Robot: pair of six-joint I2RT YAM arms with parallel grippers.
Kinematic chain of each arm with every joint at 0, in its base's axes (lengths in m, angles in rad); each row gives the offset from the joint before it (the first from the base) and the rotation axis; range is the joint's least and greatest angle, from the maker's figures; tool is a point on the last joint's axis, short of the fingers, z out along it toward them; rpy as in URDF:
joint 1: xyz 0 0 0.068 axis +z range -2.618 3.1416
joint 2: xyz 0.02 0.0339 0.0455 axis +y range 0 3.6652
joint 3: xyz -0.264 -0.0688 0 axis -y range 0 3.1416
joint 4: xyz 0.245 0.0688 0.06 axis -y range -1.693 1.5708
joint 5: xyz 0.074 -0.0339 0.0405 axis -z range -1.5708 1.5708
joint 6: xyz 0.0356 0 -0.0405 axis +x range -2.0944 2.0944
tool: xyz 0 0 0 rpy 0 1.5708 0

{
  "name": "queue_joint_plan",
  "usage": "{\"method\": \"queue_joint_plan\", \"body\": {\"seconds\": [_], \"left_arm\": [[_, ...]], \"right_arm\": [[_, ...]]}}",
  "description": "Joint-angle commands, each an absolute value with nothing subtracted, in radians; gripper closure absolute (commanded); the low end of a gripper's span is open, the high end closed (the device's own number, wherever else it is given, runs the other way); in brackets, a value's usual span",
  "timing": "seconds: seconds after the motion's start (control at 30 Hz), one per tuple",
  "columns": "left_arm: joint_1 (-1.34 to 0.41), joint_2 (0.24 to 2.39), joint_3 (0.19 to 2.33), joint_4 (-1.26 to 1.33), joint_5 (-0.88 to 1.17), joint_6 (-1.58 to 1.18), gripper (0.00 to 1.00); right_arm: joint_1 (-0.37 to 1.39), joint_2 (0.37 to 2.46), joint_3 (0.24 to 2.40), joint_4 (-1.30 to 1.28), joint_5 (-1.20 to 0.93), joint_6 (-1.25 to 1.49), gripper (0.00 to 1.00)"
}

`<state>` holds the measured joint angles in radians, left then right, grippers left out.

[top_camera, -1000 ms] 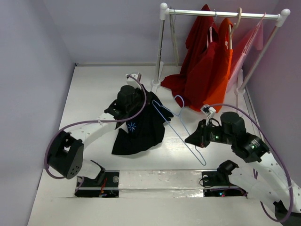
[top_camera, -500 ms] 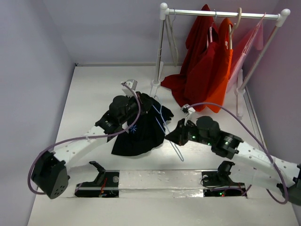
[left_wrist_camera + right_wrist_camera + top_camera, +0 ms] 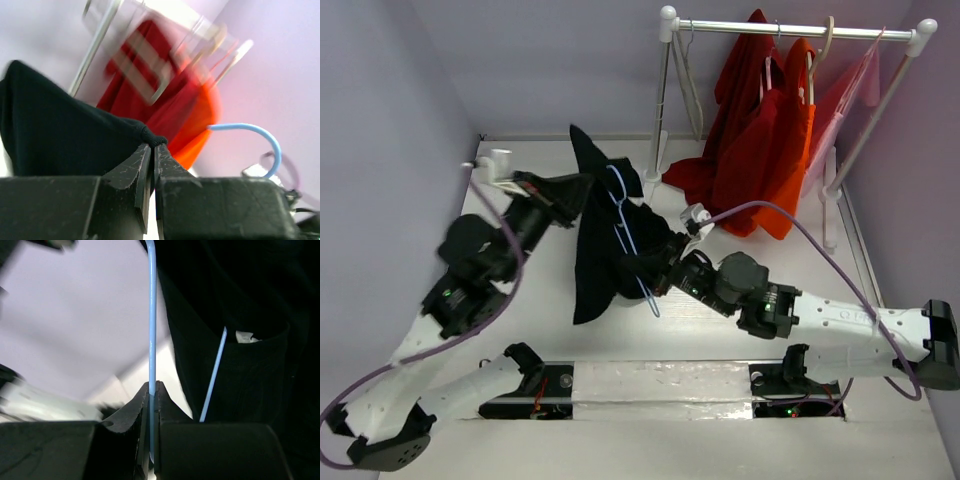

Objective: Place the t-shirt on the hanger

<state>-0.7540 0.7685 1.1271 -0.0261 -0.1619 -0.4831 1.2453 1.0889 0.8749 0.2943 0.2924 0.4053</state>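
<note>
The black t-shirt [image 3: 598, 245] hangs lifted above the table in the top view. My left gripper [image 3: 588, 181] is shut on its hem near the top; the pinched black fabric [image 3: 75, 135] shows in the left wrist view at my fingertips. The light-blue wire hanger [image 3: 625, 225] stands against the shirt, partly inside the fabric. My right gripper [image 3: 653, 268] is shut on one hanger wire [image 3: 151, 330]; a second wire [image 3: 214, 375] runs under the black cloth. The hanger's hook [image 3: 252, 132] shows in the left wrist view.
A white clothes rack [image 3: 790, 30] stands at the back right with red [image 3: 745, 150], orange [image 3: 795, 150] and pink [image 3: 850, 95] garments on other hangers. Grey walls close in at the left and back. Arm bases sit at the near edge.
Both arms rose and moved left. The left gripper lifted the t-shirt off the table; the right gripper brought the hanger up and left into the shirt.
</note>
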Motion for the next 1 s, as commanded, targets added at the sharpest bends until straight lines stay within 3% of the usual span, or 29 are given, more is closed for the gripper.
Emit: {"method": "queue_joint_plan", "body": {"seconds": [0.0, 0.2, 0.57, 0.73, 0.97], "left_arm": [[-0.761, 0.718, 1.253, -0.067, -0.127, -0.466, 1.00], [-0.770, 0.655, 1.132, -0.078, -0.176, -0.502, 1.00], [-0.770, 0.657, 1.049, -0.006, -0.005, -0.509, 1.00], [-0.779, 0.634, 0.970, 0.055, 0.061, -0.543, 1.00], [-0.788, 0.589, 0.957, 0.060, 0.074, -0.554, 1.00]], "right_arm": [[1.275, 1.092, 0.950, 0.587, 0.380, 0.313, 1.00], [1.275, 1.313, 1.003, 0.564, 0.439, 0.308, 1.00], [1.284, 1.152, 0.862, 0.795, 0.446, 0.209, 1.00], [1.269, 1.235, 0.900, 0.804, 0.480, 0.178, 1.00], [1.132, 1.319, 0.890, 0.848, 0.339, 0.383, 1.00]]}}
